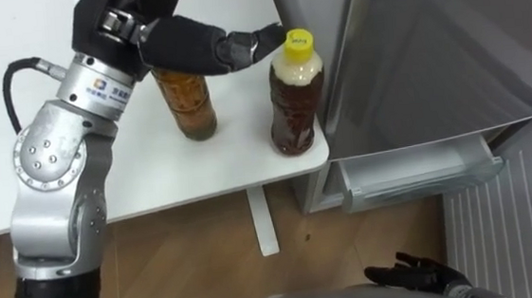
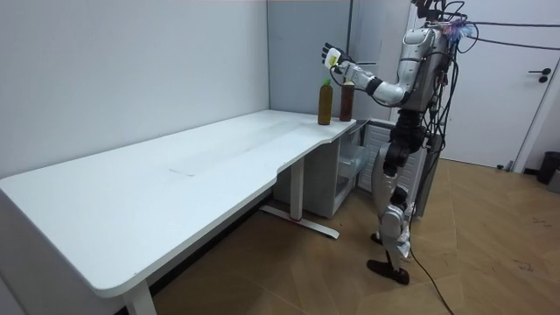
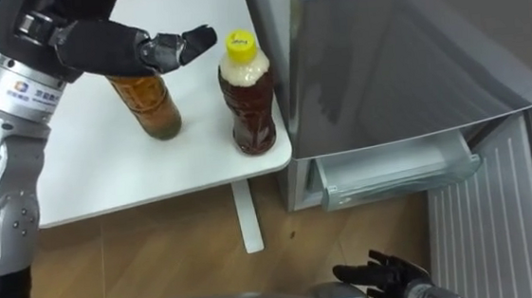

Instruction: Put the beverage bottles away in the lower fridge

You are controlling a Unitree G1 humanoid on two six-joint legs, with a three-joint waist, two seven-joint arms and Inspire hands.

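A brown bottle (image 1: 186,103) and a yellow-capped bottle (image 1: 296,99) are standing on the bench (image 1: 201,168) corner, just beside the fridge (image 1: 429,41), whose lower door (image 1: 528,214) is hanging open. The left hand (image 1: 186,41) is hovering over the brown bottle with fingers straight. The right hand (image 1: 418,272) is hanging low, fingers loosely spread.

Left hand (image 1: 182,43) raised; right (image 1: 418,272) seemingly slack

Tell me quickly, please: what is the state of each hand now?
Left hand: open, fingers straight, beside the yellow-capped bottle, holding nothing.
Right hand: open, fingers relaxed, hanging low, holding nothing.
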